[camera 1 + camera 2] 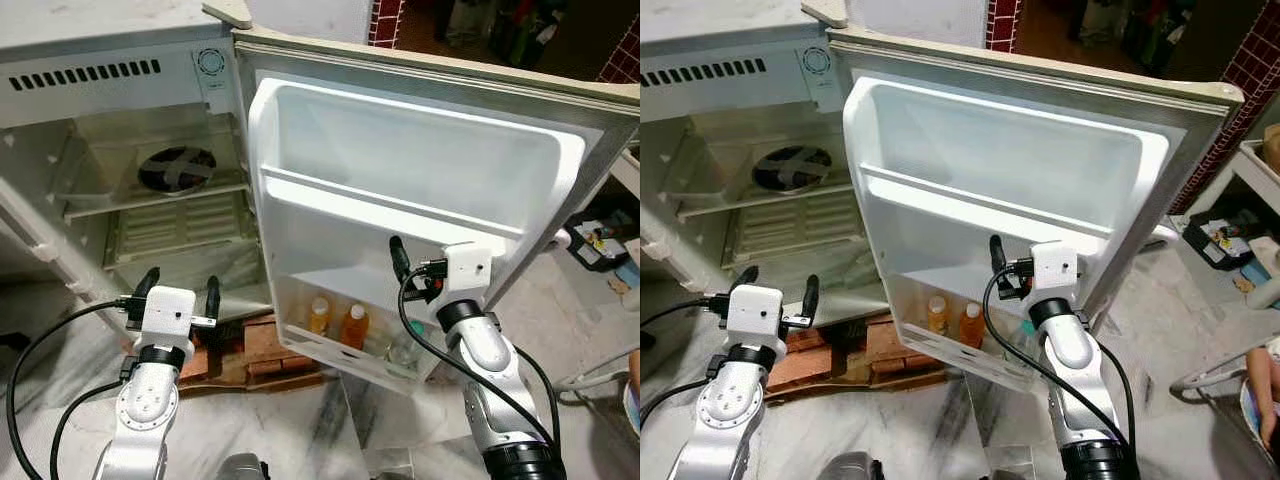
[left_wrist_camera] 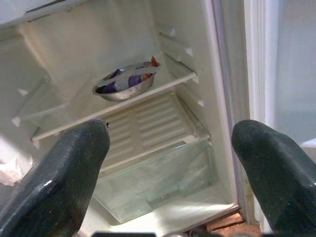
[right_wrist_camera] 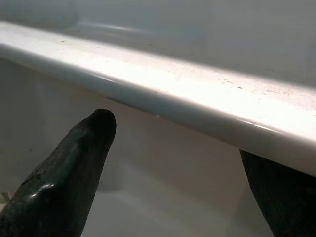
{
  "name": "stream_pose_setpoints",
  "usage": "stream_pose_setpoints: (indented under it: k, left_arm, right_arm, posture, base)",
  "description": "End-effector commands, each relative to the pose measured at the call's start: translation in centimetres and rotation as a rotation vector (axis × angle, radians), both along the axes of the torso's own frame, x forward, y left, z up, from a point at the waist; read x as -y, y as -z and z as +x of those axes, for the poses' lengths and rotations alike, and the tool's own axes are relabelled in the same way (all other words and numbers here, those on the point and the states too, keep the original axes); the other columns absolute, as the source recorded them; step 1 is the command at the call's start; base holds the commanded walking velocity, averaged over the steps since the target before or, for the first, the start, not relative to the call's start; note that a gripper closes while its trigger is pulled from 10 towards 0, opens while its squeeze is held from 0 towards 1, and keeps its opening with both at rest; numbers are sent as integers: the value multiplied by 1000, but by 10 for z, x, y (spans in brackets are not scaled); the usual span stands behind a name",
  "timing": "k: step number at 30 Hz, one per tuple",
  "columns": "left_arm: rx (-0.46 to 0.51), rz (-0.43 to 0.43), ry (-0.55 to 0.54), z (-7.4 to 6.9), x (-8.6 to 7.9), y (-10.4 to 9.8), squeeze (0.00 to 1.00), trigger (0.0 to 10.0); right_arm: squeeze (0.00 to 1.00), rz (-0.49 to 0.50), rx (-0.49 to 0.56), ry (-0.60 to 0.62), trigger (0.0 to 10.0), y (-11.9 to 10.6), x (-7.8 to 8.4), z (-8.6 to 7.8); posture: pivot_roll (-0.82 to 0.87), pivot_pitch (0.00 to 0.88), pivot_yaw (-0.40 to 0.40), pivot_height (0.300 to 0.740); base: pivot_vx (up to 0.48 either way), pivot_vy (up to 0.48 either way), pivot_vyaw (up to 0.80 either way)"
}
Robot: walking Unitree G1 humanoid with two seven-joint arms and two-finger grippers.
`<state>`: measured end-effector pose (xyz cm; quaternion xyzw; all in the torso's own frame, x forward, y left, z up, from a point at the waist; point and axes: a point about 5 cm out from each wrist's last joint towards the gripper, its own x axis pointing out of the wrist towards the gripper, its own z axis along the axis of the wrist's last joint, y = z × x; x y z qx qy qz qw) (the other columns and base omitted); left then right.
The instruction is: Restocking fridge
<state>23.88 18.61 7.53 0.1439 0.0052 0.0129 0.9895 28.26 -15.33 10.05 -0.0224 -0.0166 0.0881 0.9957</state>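
Two grippers are raised before an open fridge (image 1: 60,60), one on each side. The left gripper (image 1: 180,290) hovers in front of the fridge's main compartment with its two black fingers (image 2: 64,173) spread apart and nothing between them. Beyond its fingertips, up on a white shelf (image 2: 113,106), sits a metal bowl (image 2: 126,85) with something dark and mixed inside; what it holds is too unclear to name. Below that shelf, still ahead of the left gripper, lies a ribbed panel over a clear crisper drawer (image 2: 158,177). Just under the left gripper, at the foot of the fridge, some reddish bricks (image 1: 255,355) lie on the marble floor (image 1: 330,420).

To the right of the left gripper stands the open fridge door (image 1: 420,170), its white inner side facing the robot. The right gripper (image 1: 1025,275) is up against this door, below its middle rail (image 3: 187,98). Its fingers (image 3: 74,158) stand apart and hold nothing. Below the right gripper and slightly to its left, the bottom door rack (image 1: 340,360) holds two orange bottles (image 1: 337,322) standing upright side by side, and a clear bottle (image 1: 405,348) stands next to them, almost straight beneath the gripper.
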Motion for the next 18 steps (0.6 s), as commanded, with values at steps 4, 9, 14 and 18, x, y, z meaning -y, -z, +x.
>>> stream_pose_setpoints:
  k: [4, 9, 14, 18]
  left_arm:
    - [-14, 20, -4, 1, -2, 3, 0, 10000]
    - [-12, 26, -5, 2, -3, 3, 0, 10000]
    - [-6, 37, 9, 3, -1, 2, 0, 10000]
    - [-5, 40, 12, 4, -1, 1, 0, 10000]
  right_arm:
    - [0, -5, 10, -24, 10000, -2, -3, 1]
    - [0, 0, -39, -106, 10000, 7, -12, -3]
    - [0, 12, -104, -178, 10000, 21, -20, -10]
    - [0, 12, -109, -177, 10000, 23, -19, -11]
  posture:
    - [17, 0, -2, 740]
    - [17, 0, -1, 740]
    - [21, 0, 1, 740]
    - [20, 0, 2, 740]
  base:
    - [-319, 0, 0]
    - [-328, 0, 0]
    - [-330, 0, 0]
    - [-343, 0, 0]
